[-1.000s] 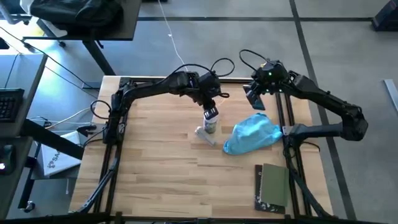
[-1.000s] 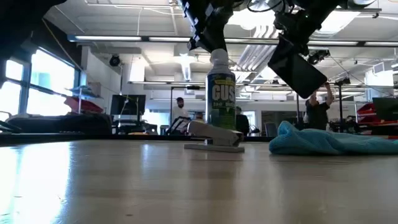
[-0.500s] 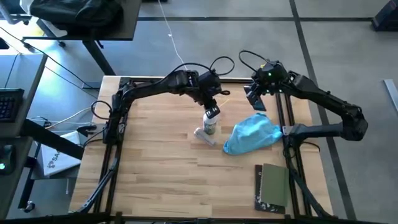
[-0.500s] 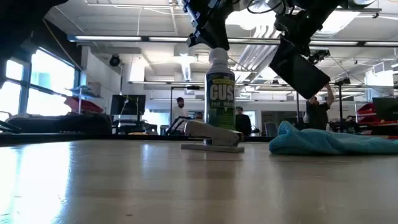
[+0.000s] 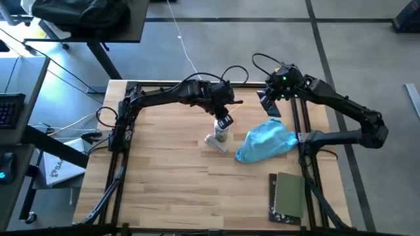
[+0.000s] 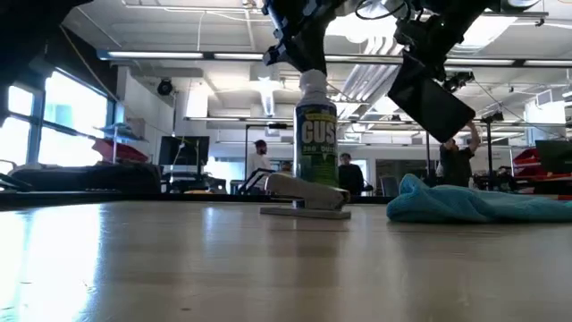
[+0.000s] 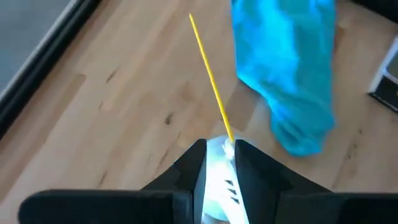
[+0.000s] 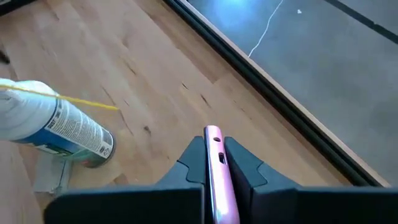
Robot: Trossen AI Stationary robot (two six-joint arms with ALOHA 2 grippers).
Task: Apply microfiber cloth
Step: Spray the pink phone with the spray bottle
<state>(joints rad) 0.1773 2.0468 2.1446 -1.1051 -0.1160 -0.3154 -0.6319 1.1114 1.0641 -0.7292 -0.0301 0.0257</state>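
Beside the bottle (image 5: pixel 222 133), the microfiber cloth (image 5: pixel 266 140) lies rumpled, turquoise.

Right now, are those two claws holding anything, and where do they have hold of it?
Left gripper pinches the spray bottle at its white top. Right gripper clamps a thin pink object edge-on. The microfiber cloth lies unheld.

You get even, bright light from ceiling strips (image 6: pixel 223 55), with soft shadows on the table (image 5: pixel 170 183). In the low view the windows (image 6: pixel 67 112) glare and the near tabletop is out of focus. The left wrist view is motion-blurred.
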